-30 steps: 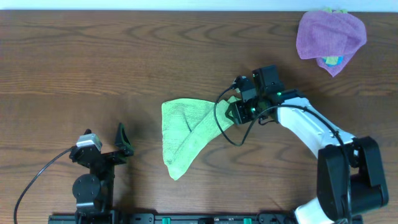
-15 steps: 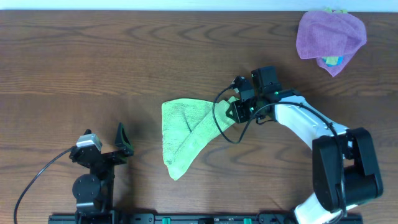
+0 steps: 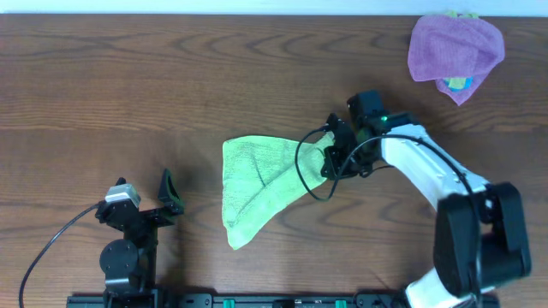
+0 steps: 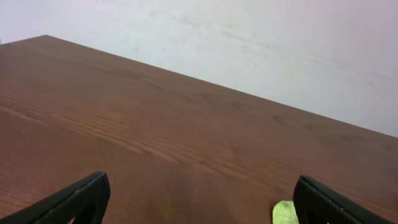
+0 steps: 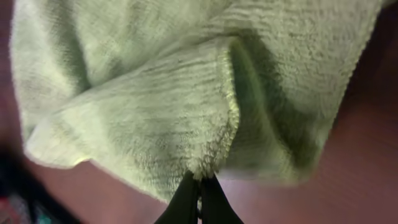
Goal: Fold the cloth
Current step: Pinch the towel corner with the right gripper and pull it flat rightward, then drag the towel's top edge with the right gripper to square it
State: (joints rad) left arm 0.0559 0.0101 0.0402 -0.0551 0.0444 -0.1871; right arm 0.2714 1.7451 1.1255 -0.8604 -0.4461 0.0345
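Note:
The lime-green cloth (image 3: 257, 178) lies bunched on the table's middle, its right corner lifted. My right gripper (image 3: 326, 154) is shut on that corner and holds it just above the table. In the right wrist view the cloth (image 5: 155, 93) fills the frame, and the closed fingertips (image 5: 199, 186) pinch its hemmed edge. My left gripper (image 3: 167, 195) is open and empty near the front left, well apart from the cloth. A small bit of the cloth (image 4: 283, 211) shows at the bottom of the left wrist view, by the right finger.
A purple cloth (image 3: 454, 47) lies over a blue item (image 3: 458, 84) at the back right corner. The table is dark wood (image 3: 128, 85). A black cable (image 3: 304, 175) from the right arm loops over the green cloth.
My right gripper has moved slightly toward the front with the cloth's corner, and the cloth has shifted a little. The left arm has not moved.

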